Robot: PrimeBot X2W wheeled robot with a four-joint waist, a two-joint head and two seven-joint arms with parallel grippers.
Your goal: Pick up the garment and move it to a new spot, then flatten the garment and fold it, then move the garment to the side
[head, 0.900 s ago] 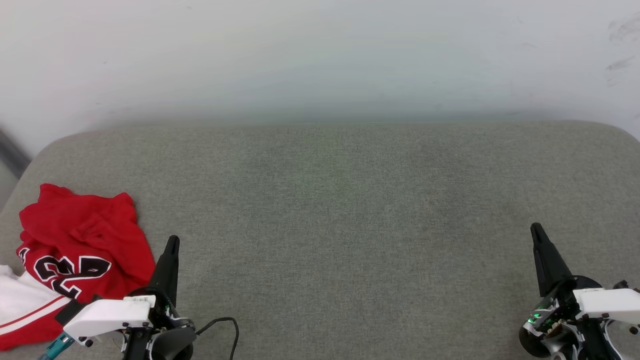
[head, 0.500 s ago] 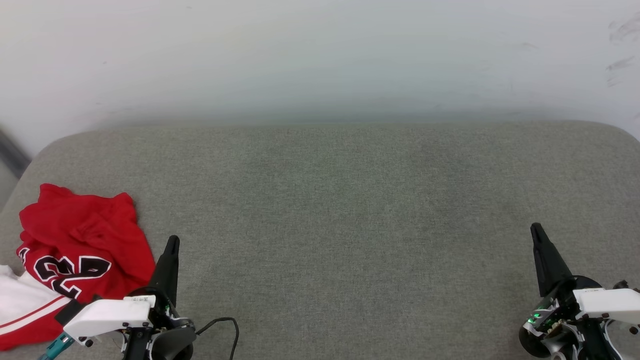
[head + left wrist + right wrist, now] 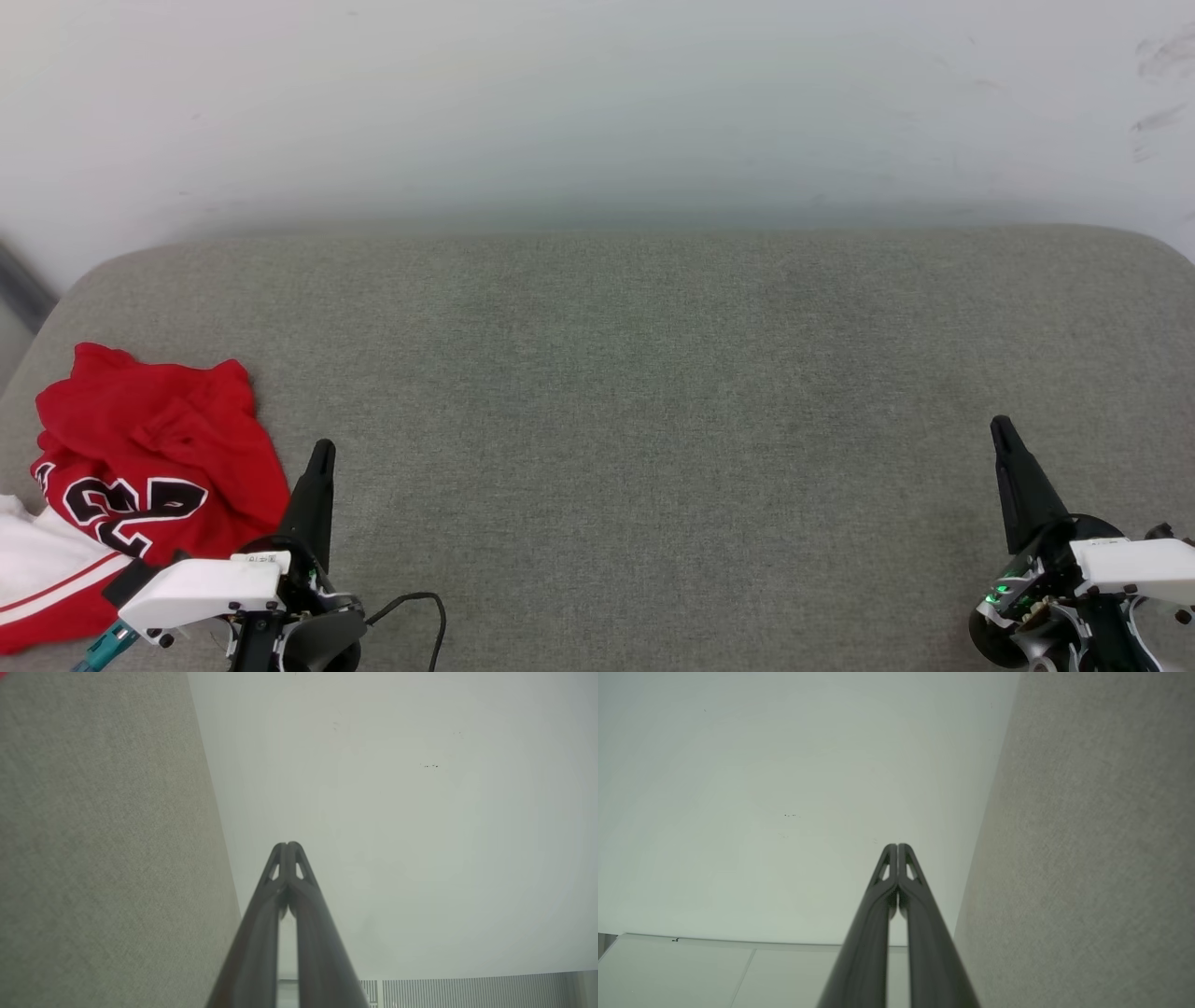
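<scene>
The crumpled red jersey garment (image 3: 149, 429) ran off the head view's left edge, its black white-outlined lettering partly lost in folds. The left tool (image 3: 322, 450), its base cut off below, covered the garment's near corner.

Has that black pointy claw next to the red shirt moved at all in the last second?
No. The left gripper sits at the same spot beside the garment on the grey cushion, fingers shut.
</scene>
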